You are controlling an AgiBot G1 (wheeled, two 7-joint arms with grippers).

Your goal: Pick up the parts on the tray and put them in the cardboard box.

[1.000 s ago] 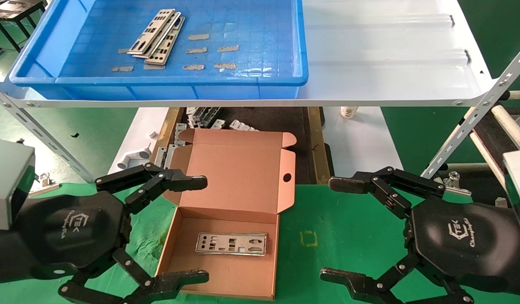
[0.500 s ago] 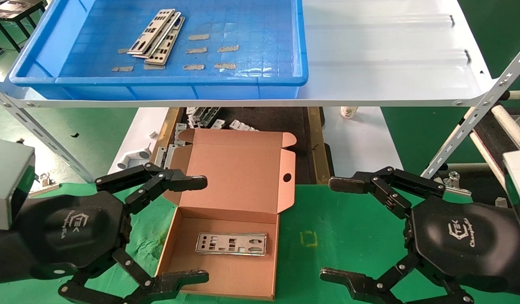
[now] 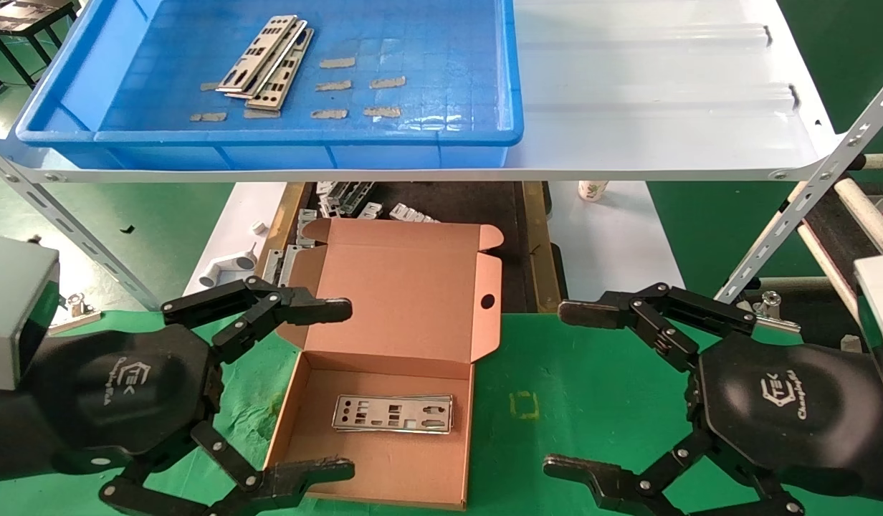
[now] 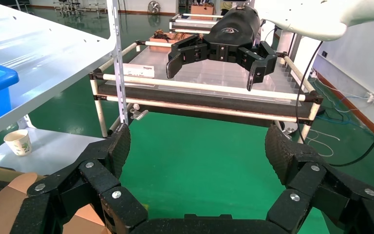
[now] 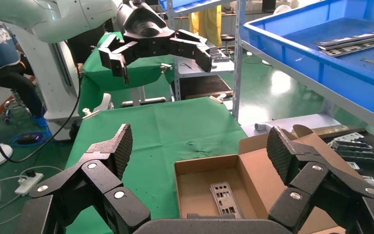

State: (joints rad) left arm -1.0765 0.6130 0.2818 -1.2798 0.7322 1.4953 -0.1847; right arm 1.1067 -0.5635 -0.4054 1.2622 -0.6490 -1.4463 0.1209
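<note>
Nothing has moved since the earlier frames: both my arms stay where they were, low in the frame on either side of the cardboard box [image 3: 395, 358]. My left hand [image 3: 334, 387] sits at lower left with its fingers spread wide, straddling the box's left wall; my right hand [image 3: 567, 390] sits at lower right, fingers equally spread, over the green table [image 3: 578, 401] and empty.

The parts [image 3: 269, 61] are thin silver-grey plates punched with rectangular and round cut-outs. A small overlapping pile of them lies slantwise in the upper left of the frame, on the gridded floor of the blue tray [image 3: 441, 136], beside several tan tape patches [image 3: 337, 63]. The tray rests on a white shelf [image 3: 664, 93]. Another plate [image 3: 393, 414] lies flat in the box, whose lid stands open.

My right wrist view shows the box [image 5: 214, 187] and its plate [image 5: 223, 197] from the side, the tray's pile [image 5: 355, 40] edge-on, and my left hand [image 5: 160, 54] farther off. My left wrist view shows only a corner of cardboard [image 4: 9, 200], a paper cup [image 4: 18, 142] and my right hand [image 4: 209, 63] beyond.
</note>
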